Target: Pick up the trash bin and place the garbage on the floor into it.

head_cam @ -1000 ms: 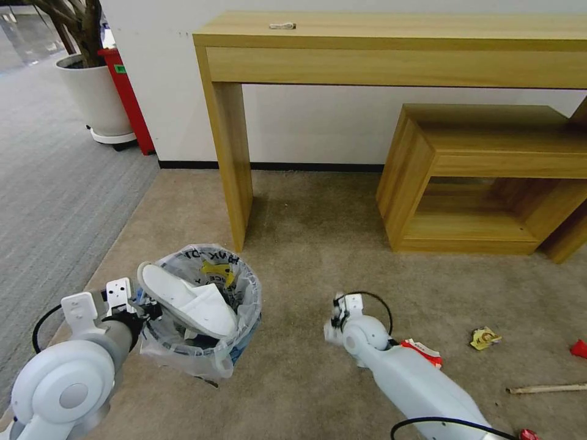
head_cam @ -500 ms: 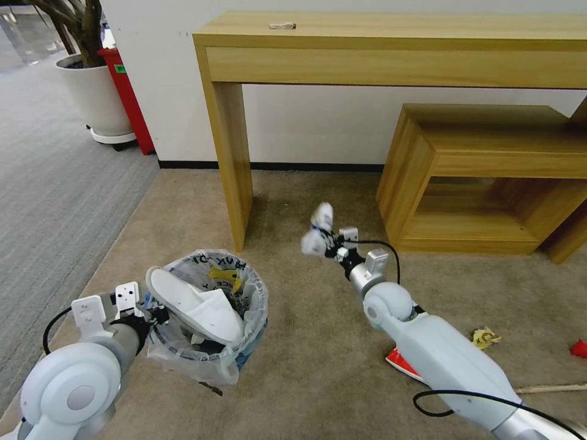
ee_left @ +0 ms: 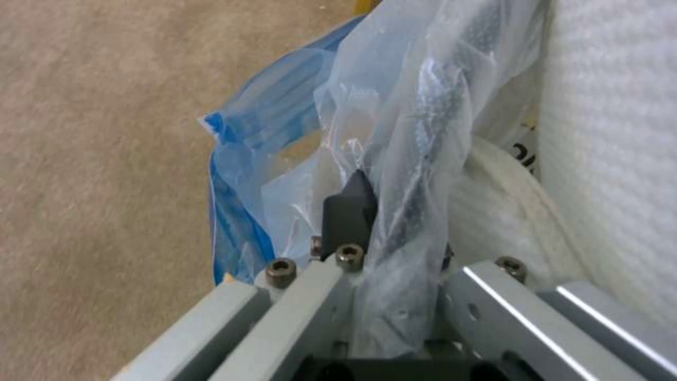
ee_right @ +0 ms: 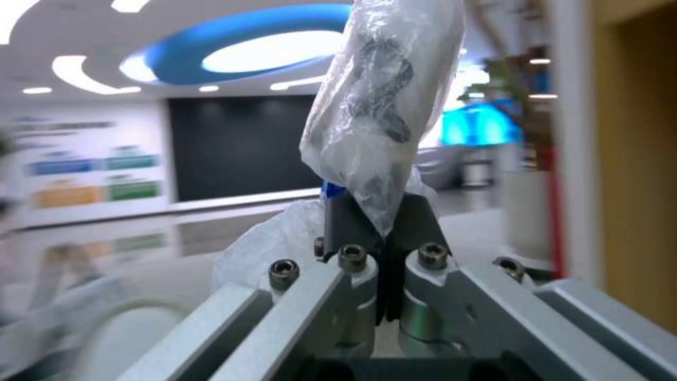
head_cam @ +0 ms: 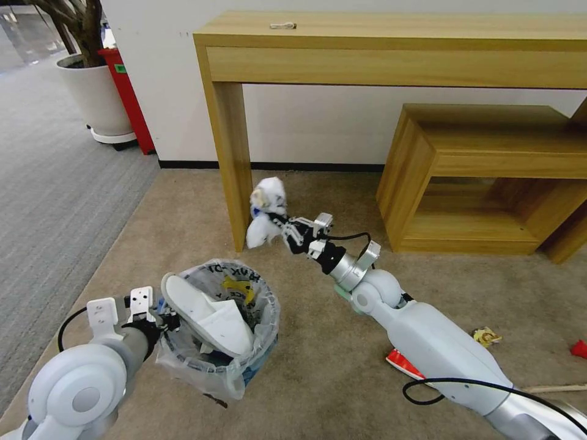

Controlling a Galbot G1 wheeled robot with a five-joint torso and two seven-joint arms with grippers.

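Note:
The trash bin [head_cam: 244, 360], lined with crinkly clear plastic, hangs just above the floor [head_cam: 318, 379] with my left gripper [head_cam: 160, 318] shut on its near rim [ee_left: 416, 132]. A white slipper [head_cam: 211, 313] sticks out of it, its fabric [ee_left: 613, 132] close to the left fingers. My right gripper [head_cam: 282, 227] is raised beyond the bin, near the table leg, shut on a crumpled white plastic wrapper [head_cam: 265, 211] with dark print [ee_right: 381, 116]. More garbage lies on the beige carpet at right: a red-white packet [head_cam: 403, 365], a yellow wrapper [head_cam: 486, 337], a red scrap [head_cam: 579, 348] and a wooden stick [head_cam: 553, 388].
A wooden console table [head_cam: 391, 43] stands against the wall, its leg [head_cam: 235, 171] just behind the right gripper. A low wooden shelf unit [head_cam: 483, 177] sits at right. A white plant pot [head_cam: 98, 98] and grey ribbed carpet [head_cam: 55, 183] are at far left.
My right arm rose from the floor with the white wrapper in its gripper and swung up and left toward the table leg. The left arm shifted the bin slightly right.

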